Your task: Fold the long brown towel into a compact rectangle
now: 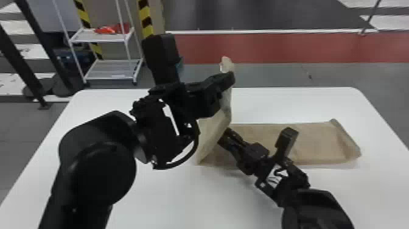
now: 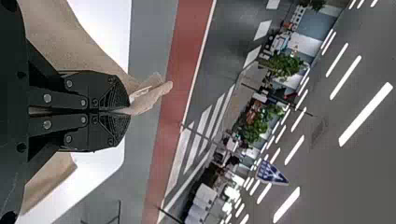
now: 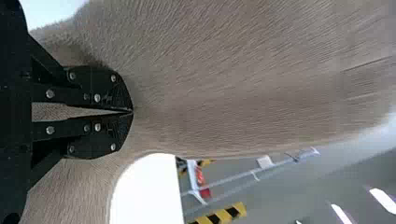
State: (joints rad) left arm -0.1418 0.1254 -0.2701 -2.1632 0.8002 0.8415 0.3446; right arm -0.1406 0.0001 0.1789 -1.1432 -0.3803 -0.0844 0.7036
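High over the table's middle, my left gripper [image 1: 228, 79] is shut on the brown towel [image 1: 223, 117], whose left part hangs from it as a raised flap. The towel's right part lies flat on the table. My right gripper [image 1: 223, 138] is low beside the hanging flap, over the flat cloth. In the left wrist view the closed left gripper [image 2: 128, 111] pinches the towel [image 2: 144, 98], a bit of it poking past the tips. In the right wrist view the right gripper [image 3: 132, 112] is nearly shut in front of the towel [image 3: 233, 93], which spreads out beyond the fingertips.
The white table [image 1: 170, 195] extends around the towel. A white wire rack [image 1: 112, 68] with a red item [image 1: 111, 29] stands on the floor behind, at the left. My left arm spans the table's left side, and my right arm comes in at the lower right.
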